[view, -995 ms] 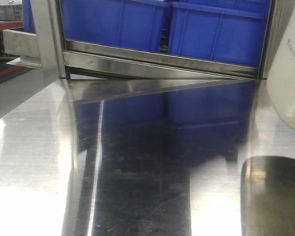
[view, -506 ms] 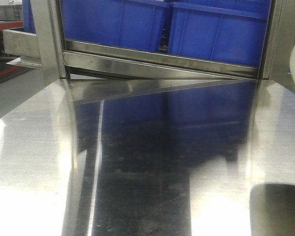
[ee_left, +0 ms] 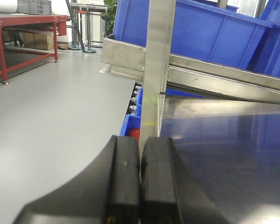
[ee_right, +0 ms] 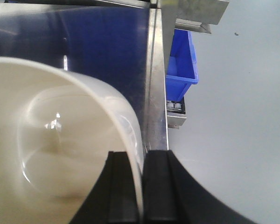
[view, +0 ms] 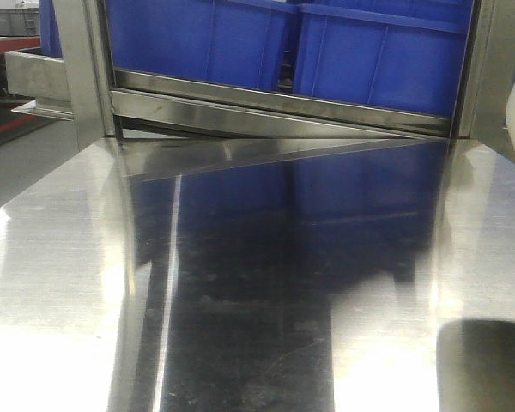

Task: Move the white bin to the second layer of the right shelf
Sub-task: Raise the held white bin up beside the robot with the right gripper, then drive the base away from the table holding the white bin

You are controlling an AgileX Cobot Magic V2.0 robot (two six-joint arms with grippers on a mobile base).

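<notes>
My right pincer (ee_right: 141,163) is clamped on the white bin (ee_right: 60,140), one finger inside the wall and one outside. The bin is at the table's (ee_right: 155,93) right edge, and the front view catches only a sliver of it. It looks lifted off the table, but the crop is too tight to be sure. A rack post (view: 489,60) stands just beside the bin. Blue crates (view: 378,51) fill the rack level behind the table. A small blue tub (ee_right: 182,65) sits lower, past the table edge. My left pincer (ee_left: 140,154) is empty with its pads together, near the left post (ee_left: 156,70). A red bench (ee_left: 23,23) stands well apart.
</notes>
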